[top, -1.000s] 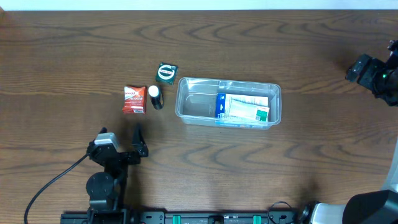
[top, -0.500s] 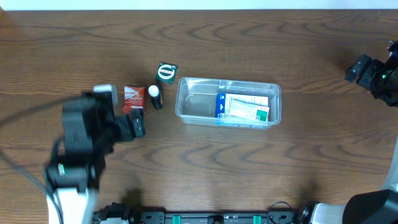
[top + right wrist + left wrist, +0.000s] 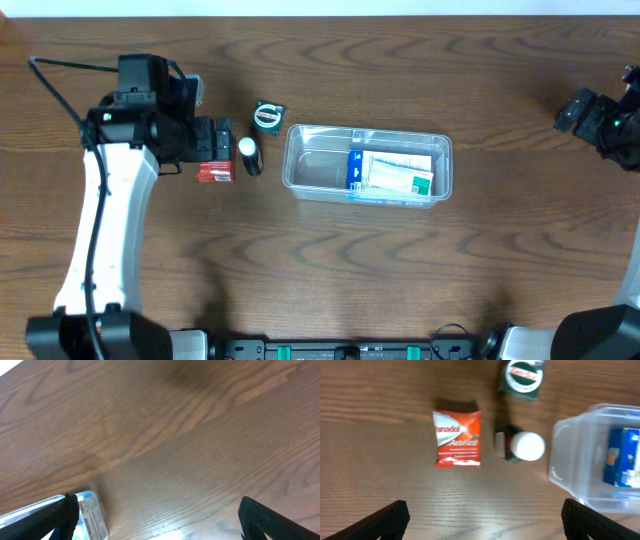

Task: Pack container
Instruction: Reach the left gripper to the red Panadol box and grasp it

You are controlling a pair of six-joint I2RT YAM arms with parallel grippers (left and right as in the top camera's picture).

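Ahead of your left pincer (image 3: 485,516), as you had it placed:

1. Left pincer. Its jaws stood spread wide, with nothing between them, above the wooden table (image 3: 375,395).
2. Red Panadol ActiFast sachet (image 3: 457,439). It lay flat ahead of the gap, closest of the loose items and not yet packed.
3. Small dark bottle with a white cap (image 3: 520,445). It stood upright just beyond the sachet, near the tub's end wall but apart from it.
4. Green packet with a round emblem (image 3: 522,376). It lay furthest ahead, apart from the bottle.
5. Container (image 3: 570,455). You had this clear tub to the far side of the bottle, upright on the table, with a blue-and-white box (image 3: 390,172) already inside against its far end. The near end looked bare.
   - Handling, as a judgement: probably light, thin-walled and springy, with a smooth surface that could slide on the wood.
   - Best hold, as a judgement: you would take the rim of a short wall rather than squeeze the sides.
6. Right pincer (image 3: 159,516). Its jaws also stood wide and empty, well away from the tub's far corner (image 3: 92,515).
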